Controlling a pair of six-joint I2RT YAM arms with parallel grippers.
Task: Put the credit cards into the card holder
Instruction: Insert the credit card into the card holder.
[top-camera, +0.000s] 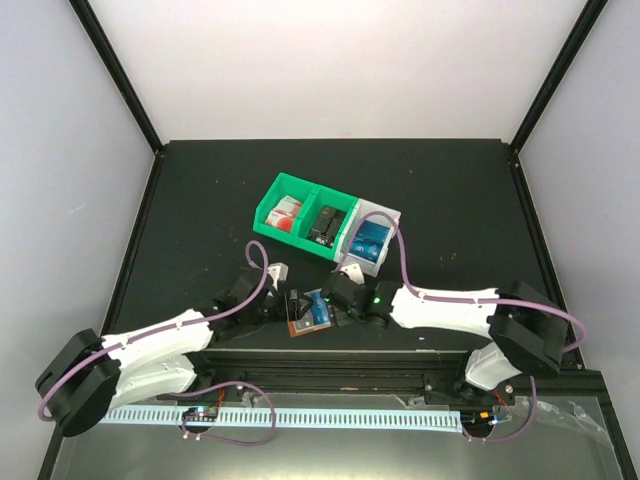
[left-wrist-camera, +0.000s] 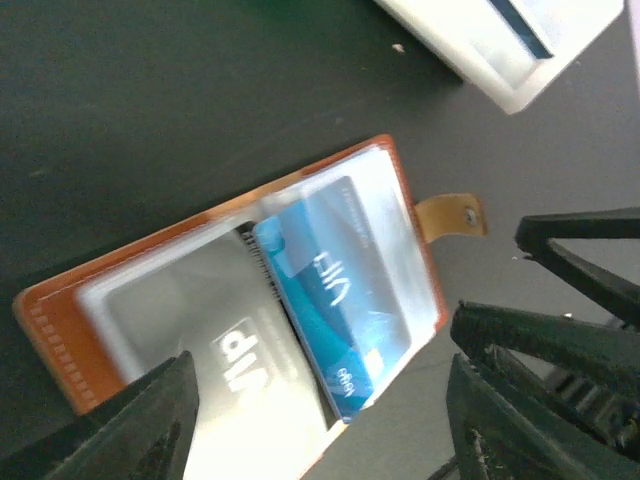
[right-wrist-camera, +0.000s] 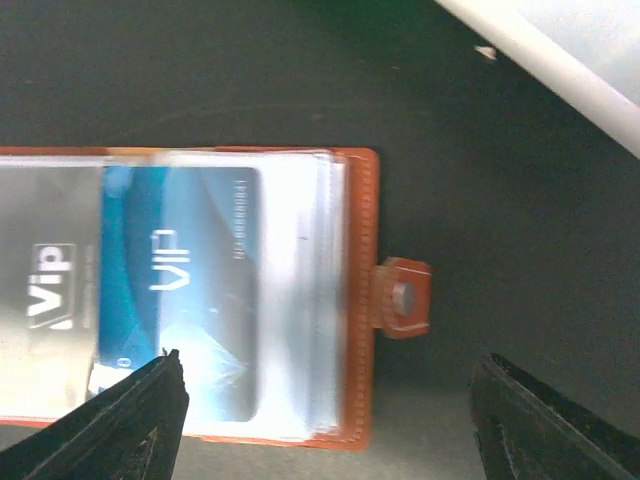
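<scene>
Top external view: the card holder (top-camera: 309, 314) lies open on the tabletop (top-camera: 200, 200) near the white bin (top-camera: 386, 213), a blue card (top-camera: 318, 308) inside. Both pairs of jaws stand wide open, gripping nothing.

Even, bright light is cast from overhead in the top view: the pale enclosure walls (top-camera: 330, 60) are bleached almost white, while the matte black tabletop (top-camera: 200, 200) is left dark, with only soft shadows. In the wrist views the left gripper (left-wrist-camera: 320, 400) and right gripper (right-wrist-camera: 327, 395) are rendered as dark, unfocused silhouettes. Between their tips, heavy glare is thrown off the clear pockets of the reddish-brown leather card holder (left-wrist-camera: 50, 335), and the blue plastic card (left-wrist-camera: 320, 290) is smeared by blur. Beyond them, the white plastic bin (left-wrist-camera: 520, 60) is overexposed.
</scene>
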